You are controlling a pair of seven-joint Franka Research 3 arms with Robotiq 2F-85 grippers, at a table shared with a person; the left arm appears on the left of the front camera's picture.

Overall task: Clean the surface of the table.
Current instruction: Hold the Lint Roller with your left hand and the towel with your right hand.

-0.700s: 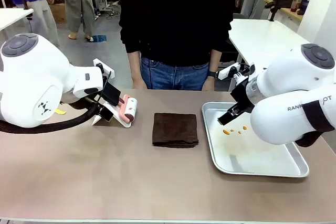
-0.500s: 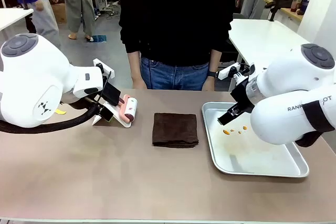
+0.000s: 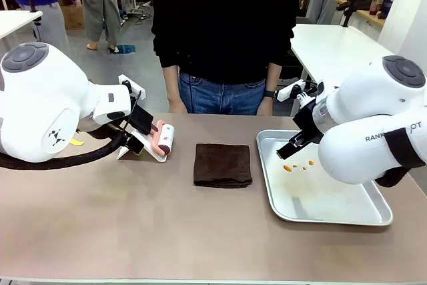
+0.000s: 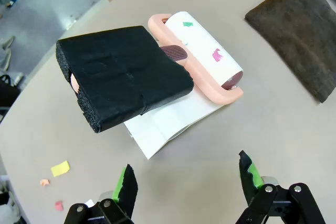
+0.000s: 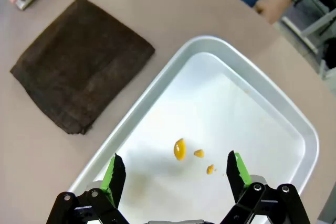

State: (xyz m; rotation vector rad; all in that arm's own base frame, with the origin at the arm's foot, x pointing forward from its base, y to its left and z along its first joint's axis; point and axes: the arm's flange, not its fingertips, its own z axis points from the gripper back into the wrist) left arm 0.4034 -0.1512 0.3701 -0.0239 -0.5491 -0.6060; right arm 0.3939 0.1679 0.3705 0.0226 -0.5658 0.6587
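Observation:
The beige-brown table (image 3: 133, 231) spans the front view. My left gripper (image 4: 188, 182) hovers open above its left part, fingers spread with nothing between them. Just beyond it a black foam block (image 4: 121, 74) and a pink-handled lint roller (image 4: 202, 56) rest on a white sheet (image 4: 168, 121). A folded dark brown cloth (image 3: 223, 165) lies at the table's middle. My right gripper (image 5: 176, 174) hangs open over a silver tray (image 5: 273, 103) that holds small orange drops (image 5: 179, 149). In the front view the left gripper (image 3: 133, 139) is beside the roller (image 3: 163, 139), and the right gripper (image 3: 293, 146) is above the tray's far-left corner.
Small yellow (image 4: 60, 168) and pink (image 4: 44, 182) paper scraps lie on the table left of my left gripper. A person in black stands at the far edge, one hand (image 5: 273, 3) with a wristwatch near the tray's far side. A white table (image 3: 333, 48) stands behind.

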